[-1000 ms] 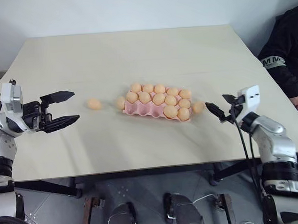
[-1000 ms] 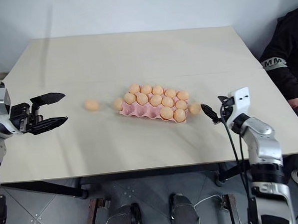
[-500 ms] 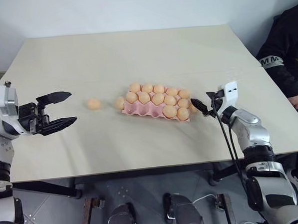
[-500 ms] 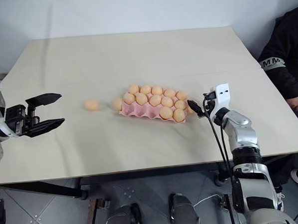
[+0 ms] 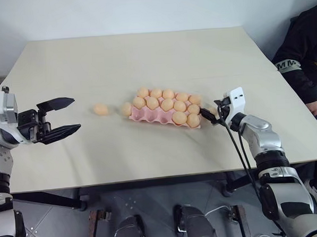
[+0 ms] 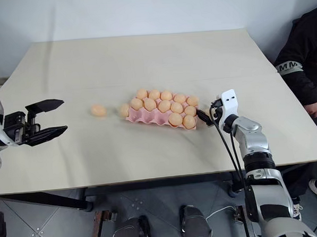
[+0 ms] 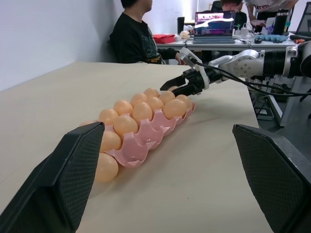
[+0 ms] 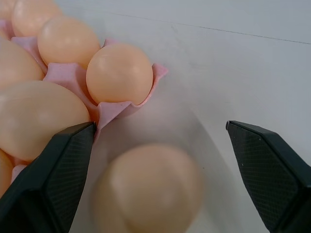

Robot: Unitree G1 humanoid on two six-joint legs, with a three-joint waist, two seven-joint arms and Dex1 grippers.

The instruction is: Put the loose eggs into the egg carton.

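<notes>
The right gripper point(image 8: 160, 160) sits low over the table point(image 5: 145, 61) at the right end of the egg carton point(image 5: 163, 114), its two black fingers point(image 8: 48, 174) spread wide apart. A loose egg point(image 8: 148, 191) lies on the table in the gap between them, just beside the carton's corner cup; whether either finger touches it cannot be told, and nothing is clamped. From the left wrist view the same gripper point(image 7: 176, 86) shows at the far end of the carton with its jaws parted.

The left gripper point(image 5: 65, 115) hovers above the table's left edge, well apart from everything, fingers point(image 7: 73, 179) fully apart and empty.

The pink carton rests near the middle of the table with eggs in most of its cups. Two more loose eggs lie on the table at its left: one point(image 5: 127, 108) touching the carton's left end, another point(image 5: 99, 109) a little farther left
</notes>
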